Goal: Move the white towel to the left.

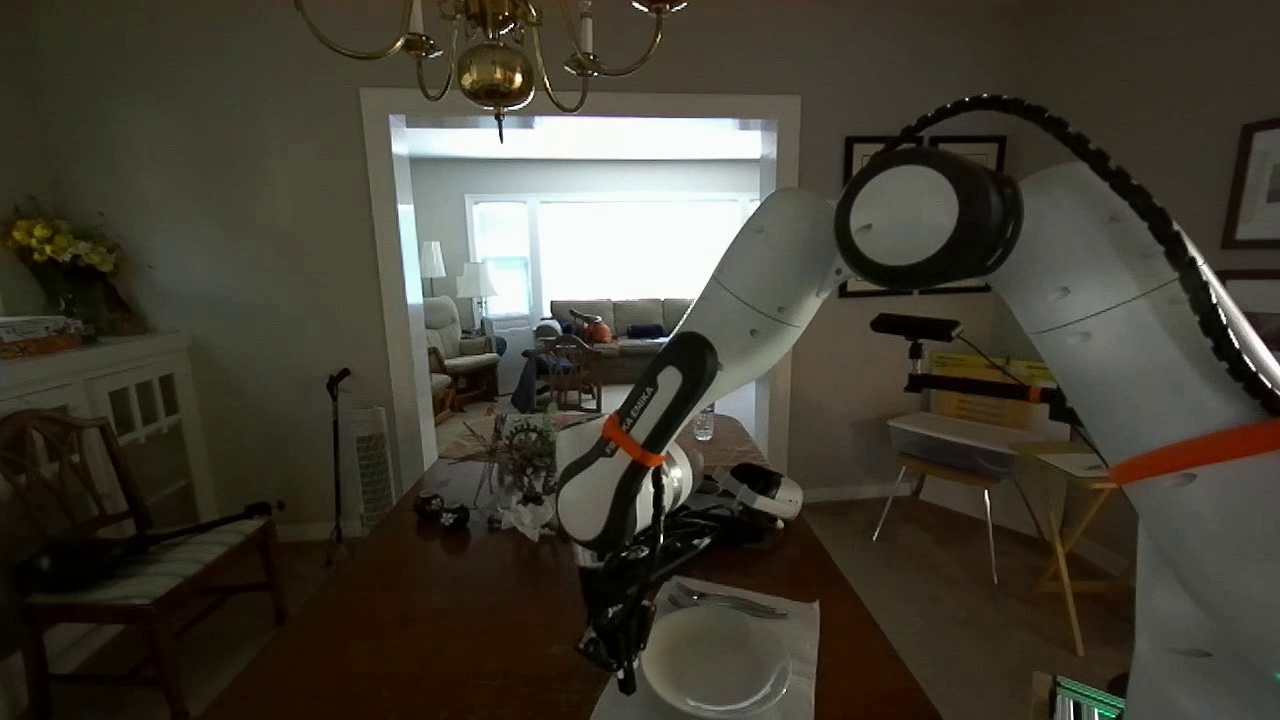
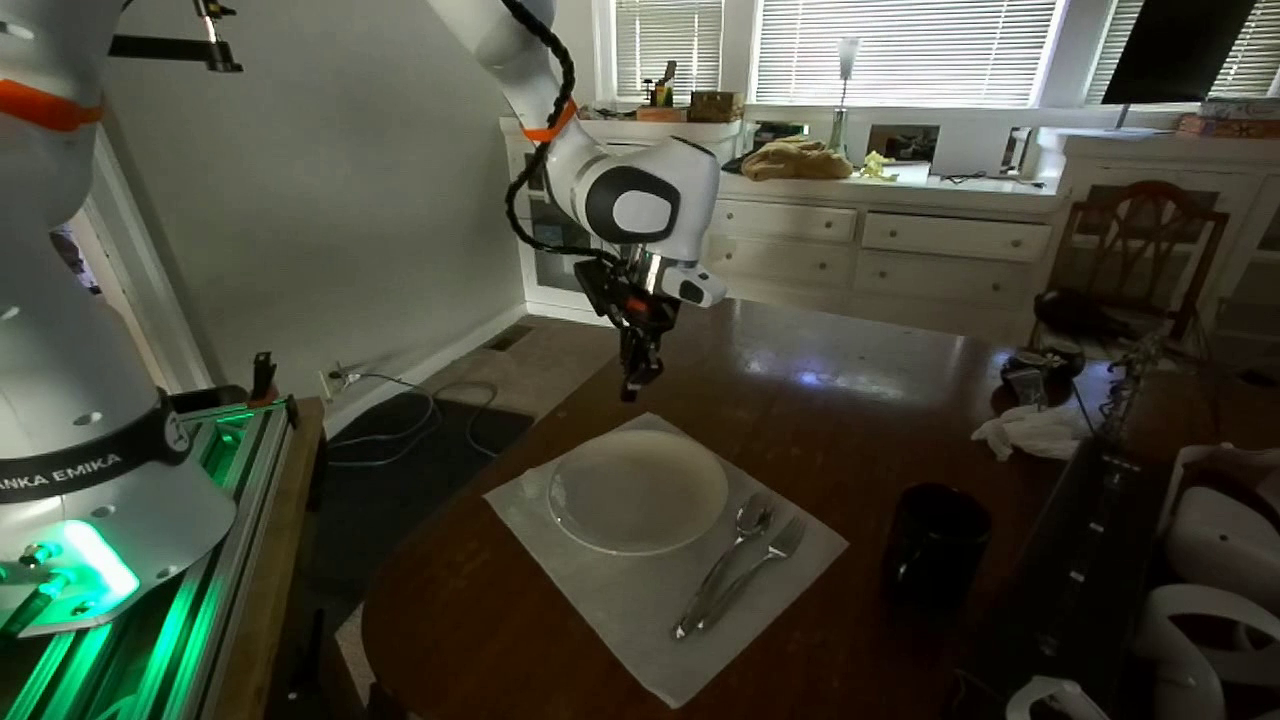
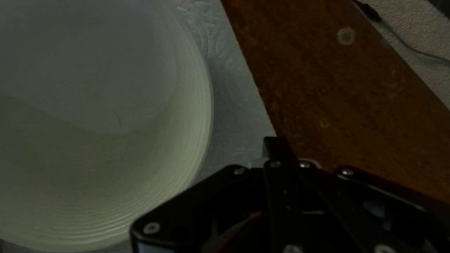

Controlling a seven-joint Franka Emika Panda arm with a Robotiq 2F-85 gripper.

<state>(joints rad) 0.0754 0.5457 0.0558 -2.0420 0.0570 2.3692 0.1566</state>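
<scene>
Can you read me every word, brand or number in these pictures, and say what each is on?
"ANKA EMIKA": black band around the robot's base, in an exterior view; the picture's edge cuts off its start.
"EMIKA": black stripe on the robot's arm, in an exterior view; letters before it, by the orange strap, are unreadable.
Too small to read: the round emblem on that band, and any print on the yellow panel.

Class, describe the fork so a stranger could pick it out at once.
On the wooden table lies a white towel bearing a round plate. Beside that plate lie a spoon and the fork. The fork has tines and lies farther from the plate.
</scene>
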